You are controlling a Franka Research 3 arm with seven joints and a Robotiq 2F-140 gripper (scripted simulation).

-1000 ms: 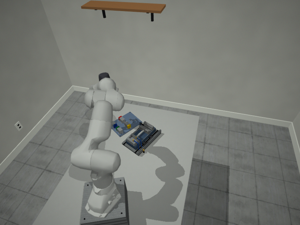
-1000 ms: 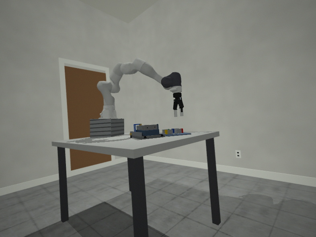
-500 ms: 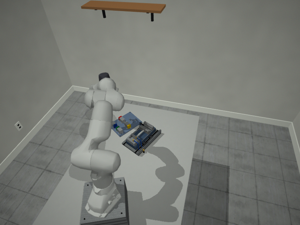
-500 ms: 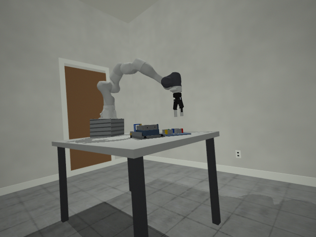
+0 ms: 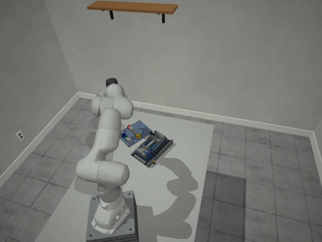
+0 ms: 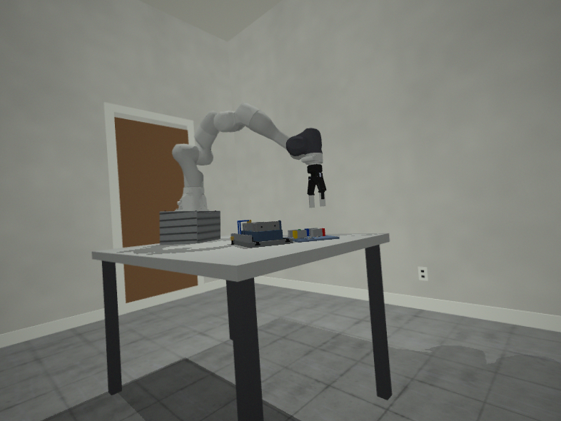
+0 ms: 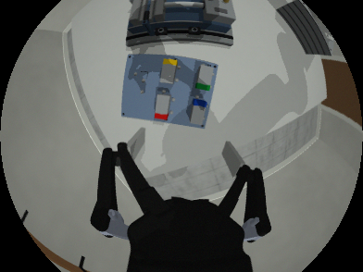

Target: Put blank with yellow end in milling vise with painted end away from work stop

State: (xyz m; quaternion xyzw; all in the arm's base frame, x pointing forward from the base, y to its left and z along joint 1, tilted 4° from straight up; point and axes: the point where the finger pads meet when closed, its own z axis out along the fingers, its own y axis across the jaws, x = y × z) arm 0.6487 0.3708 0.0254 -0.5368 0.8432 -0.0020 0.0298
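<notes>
The blank with the yellow end (image 7: pixel 167 71) lies on the blue infeed plate (image 7: pixel 168 94), on the side nearest the vise; it also shows in the top view (image 5: pixel 136 134) and the exterior view (image 6: pixel 293 233). The milling vise (image 7: pixel 180 17) stands beyond the plate, with an empty gap between its jaws (image 5: pixel 150 147). My gripper (image 6: pixel 316 203) hangs high above the plate, fingers wide open and empty; the fingers also show in the wrist view (image 7: pixel 183 151).
Blanks with a red end (image 7: pixel 161 105), a green end (image 7: pixel 203 77) and a blue end (image 7: pixel 196 112) lie on the same plate. Blue hoses (image 5: pixel 147 152) with yellow fittings stand at one vise end block. The robot base block (image 6: pixel 189 225) stands behind the vise.
</notes>
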